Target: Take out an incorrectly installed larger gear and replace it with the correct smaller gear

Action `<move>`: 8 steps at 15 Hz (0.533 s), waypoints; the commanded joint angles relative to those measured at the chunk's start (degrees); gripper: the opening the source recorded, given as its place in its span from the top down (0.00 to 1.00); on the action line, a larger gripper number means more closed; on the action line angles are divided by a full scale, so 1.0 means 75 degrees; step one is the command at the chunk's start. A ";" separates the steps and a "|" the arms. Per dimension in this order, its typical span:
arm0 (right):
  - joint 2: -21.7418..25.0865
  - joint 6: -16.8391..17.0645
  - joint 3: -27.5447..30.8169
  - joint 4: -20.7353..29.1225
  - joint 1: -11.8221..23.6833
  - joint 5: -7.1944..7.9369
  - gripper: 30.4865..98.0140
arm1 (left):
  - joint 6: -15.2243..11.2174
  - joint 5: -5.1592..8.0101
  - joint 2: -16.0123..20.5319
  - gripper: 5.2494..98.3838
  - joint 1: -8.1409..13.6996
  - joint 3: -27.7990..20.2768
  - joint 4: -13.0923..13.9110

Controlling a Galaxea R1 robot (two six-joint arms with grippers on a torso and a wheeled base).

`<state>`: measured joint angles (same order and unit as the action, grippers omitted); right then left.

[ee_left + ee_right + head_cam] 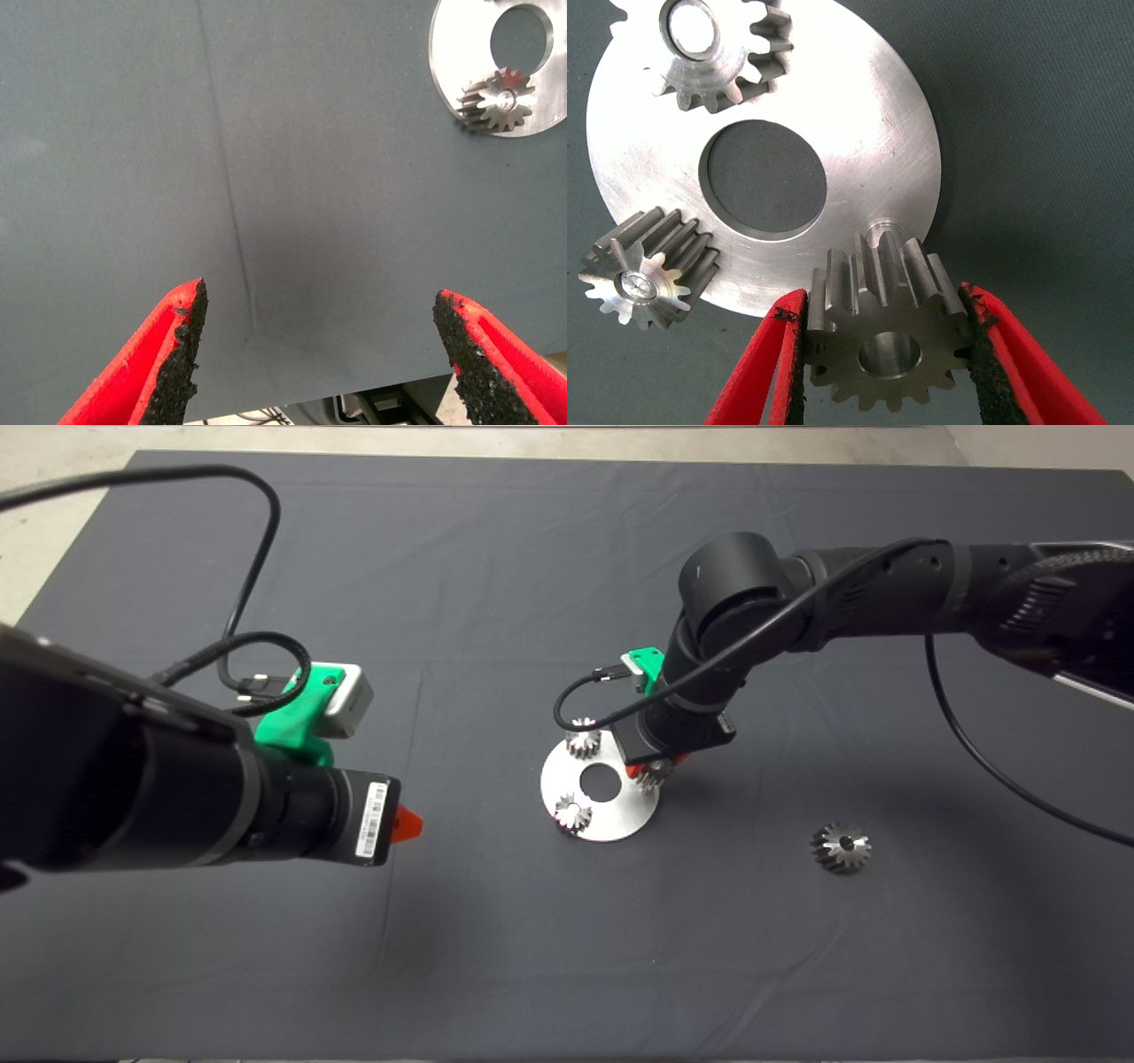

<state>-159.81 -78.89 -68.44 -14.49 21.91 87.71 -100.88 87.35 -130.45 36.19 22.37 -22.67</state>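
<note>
Fingers of the right gripper pinch the smaller gear; left gripper hangs wide open.

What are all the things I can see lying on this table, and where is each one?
Mat: one, dark grey, covering the table.
Disc: one, silver metal with a round centre hole, middle of the mat.
Small gears on the disc: two, grey steel; one on its far edge, one on its near-left edge.
Smaller gear: one, grey steel, held between red fingers at the disc's right edge, beside a short peg.
Larger gear: one, dark grey, flared teeth, alone on the mat right of the disc.
Right gripper: green with red fingers, shut on the smaller gear.
Left gripper: open, over bare mat left of the disc.
</note>
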 commanded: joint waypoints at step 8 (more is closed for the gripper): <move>-0.0027 0.0135 -0.0213 -0.0024 0.0021 0.0809 0.88 | 0.0009 0.0120 0.0020 0.37 0.0026 -0.0055 -0.0176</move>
<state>-159.82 -78.60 -69.30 -14.58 21.31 87.74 -100.88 87.35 -130.45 36.18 22.37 -23.00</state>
